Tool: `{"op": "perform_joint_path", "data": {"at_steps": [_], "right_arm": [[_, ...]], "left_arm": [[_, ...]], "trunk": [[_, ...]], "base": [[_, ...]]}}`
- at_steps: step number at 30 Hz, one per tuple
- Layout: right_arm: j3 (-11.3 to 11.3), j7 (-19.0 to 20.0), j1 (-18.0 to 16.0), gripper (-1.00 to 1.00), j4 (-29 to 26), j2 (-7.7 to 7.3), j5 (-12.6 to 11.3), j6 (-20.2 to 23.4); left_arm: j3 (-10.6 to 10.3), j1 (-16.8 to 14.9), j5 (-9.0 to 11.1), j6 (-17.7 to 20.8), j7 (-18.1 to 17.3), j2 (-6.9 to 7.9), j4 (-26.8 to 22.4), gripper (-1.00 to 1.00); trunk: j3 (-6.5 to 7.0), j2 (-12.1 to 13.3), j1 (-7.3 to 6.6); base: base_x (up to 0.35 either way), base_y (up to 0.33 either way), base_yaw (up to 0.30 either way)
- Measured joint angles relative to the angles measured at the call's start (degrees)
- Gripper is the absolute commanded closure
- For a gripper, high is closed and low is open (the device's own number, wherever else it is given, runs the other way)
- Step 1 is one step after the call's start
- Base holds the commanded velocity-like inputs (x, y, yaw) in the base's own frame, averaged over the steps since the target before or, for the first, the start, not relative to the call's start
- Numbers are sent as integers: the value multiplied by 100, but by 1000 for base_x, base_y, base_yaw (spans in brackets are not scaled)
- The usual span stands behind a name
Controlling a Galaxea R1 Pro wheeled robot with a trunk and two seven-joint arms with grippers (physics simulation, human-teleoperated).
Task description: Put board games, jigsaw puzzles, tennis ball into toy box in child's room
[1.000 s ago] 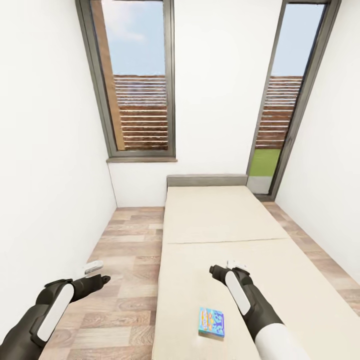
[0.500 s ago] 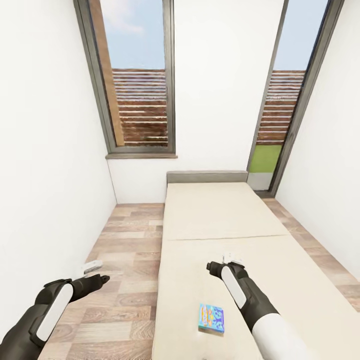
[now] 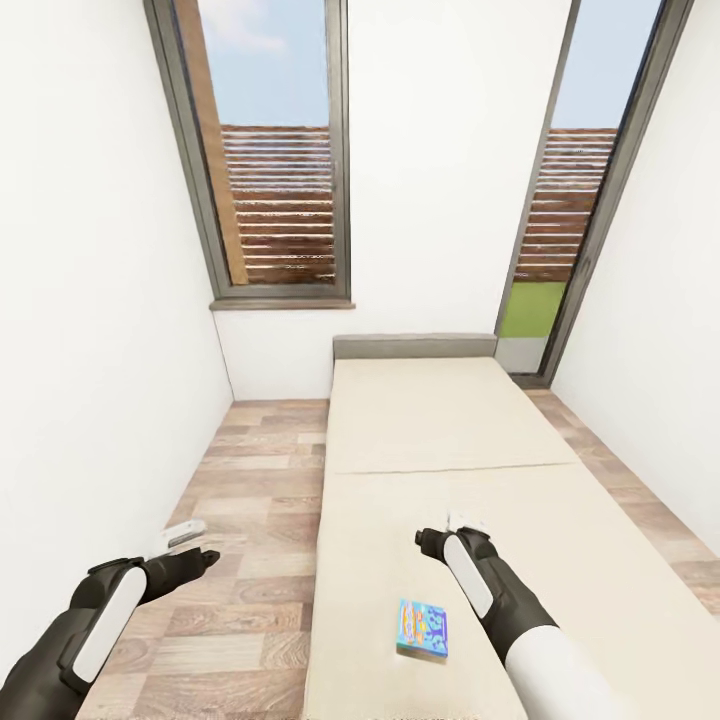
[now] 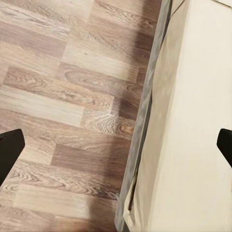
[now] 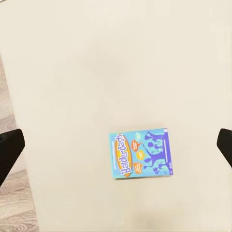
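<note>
**One small game on the bed, nothing picked up yet**

I stand at the foot of the bed (image 3: 440, 430), which runs up the middle of the head view toward the grey headboard and two tall windows (image 3: 275, 160). The small blue board game (image 3: 422, 628) lies flat on the mattress at the lower centre of the frame, just left of my right forearm. My right wrist view looks straight down on it — it sits a little below and right of that frame's middle, with bare mattress all round.

My right claw (image 3: 462, 522) hangs above the mattress, beyond the game and apart from it. Its fingers (image 5: 9, 152) show as dark tips at the two side edges of the wrist view, so they stand wide apart with nothing between them. My left claw (image 3: 188, 545) hovers over the wood floor (image 3: 255, 520) at lower left, its fingers likewise spread and empty, with the bed's edge running under it.

As I judge it, the task is far from done — this game is not yet lifted, and carrying it to the toy box is still ahead.
</note>
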Motion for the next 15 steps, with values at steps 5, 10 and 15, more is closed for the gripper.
{"op": "perform_joint_path", "data": {"at_steps": [5, 10, 15], "right_arm": [[-3, 0, -1, -100, 6, -1, 0, -6], [-4, 1, -1, -100, 8, 8, 2, -9], [-1, -1, -1, -100, 8, 3, 1, -13]], "left_arm": [[2, 0, 2, 5, -9, 11, -31, -100], [19, -5, 31, 24, -30, 20, -277, -100], [20, -7, 34, 49, -38, 25, -467, -100]], "trunk": [[-47, 0, 0], [-95, 0, 0], [-142, 0, 0]], "base": [[0, 0, 0], [0, 0, 0], [0, 0, 0]]}}
